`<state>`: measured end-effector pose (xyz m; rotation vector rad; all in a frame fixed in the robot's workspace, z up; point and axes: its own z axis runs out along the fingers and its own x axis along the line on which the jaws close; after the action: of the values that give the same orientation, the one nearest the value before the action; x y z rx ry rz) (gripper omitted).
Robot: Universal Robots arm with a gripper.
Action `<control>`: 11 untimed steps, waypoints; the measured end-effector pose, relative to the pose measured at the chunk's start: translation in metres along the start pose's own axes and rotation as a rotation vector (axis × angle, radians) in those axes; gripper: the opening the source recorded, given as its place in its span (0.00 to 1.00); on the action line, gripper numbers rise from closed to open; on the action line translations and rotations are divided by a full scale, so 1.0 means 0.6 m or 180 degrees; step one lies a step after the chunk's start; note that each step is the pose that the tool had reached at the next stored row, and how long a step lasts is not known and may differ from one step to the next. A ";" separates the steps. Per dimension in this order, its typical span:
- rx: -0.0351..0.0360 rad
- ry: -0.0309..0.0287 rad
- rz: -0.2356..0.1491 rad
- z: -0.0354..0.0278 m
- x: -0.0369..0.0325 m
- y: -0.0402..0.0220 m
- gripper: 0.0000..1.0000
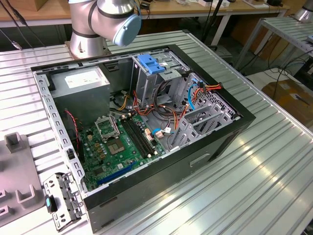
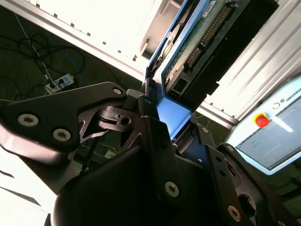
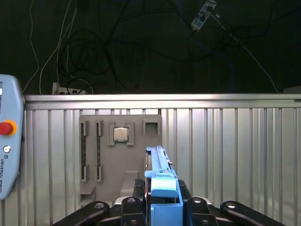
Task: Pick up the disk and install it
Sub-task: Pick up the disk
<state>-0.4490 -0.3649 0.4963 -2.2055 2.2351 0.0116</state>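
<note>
In both wrist views my gripper (image 3: 163, 203) is shut on the disk (image 3: 159, 162), its dark fingers (image 3: 134, 207) clamped on either side of the bright blue carrier. In the first wrist view the disk stands edge-on with its blue end tab (image 3: 164, 187) nearest the camera, held above a ribbed metal table. In the second wrist view the gripper (image 2: 176, 129) grips the blue carrier, and the disk (image 2: 202, 42) shows its dark body, green circuit board and connector pins.
The open computer case (image 1: 230, 134) lies on the ribbed table, with a motherboard (image 1: 122, 142) and a tall metal cage topped by a light blue latch (image 1: 150, 63). A grey fixture plate (image 3: 120, 150) holds a chip. A teach pendant (image 3: 7, 141) lies at the table edge. The arm's base (image 1: 98, 24) stands behind the case.
</note>
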 end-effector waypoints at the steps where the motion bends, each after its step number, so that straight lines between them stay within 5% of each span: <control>1: 0.0000 0.0000 0.0000 0.000 0.000 -0.001 0.37; 11: 0.0000 0.0000 0.0000 0.000 0.000 -0.019 0.37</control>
<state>-0.4378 -0.3649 0.4963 -2.2054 2.2351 0.0115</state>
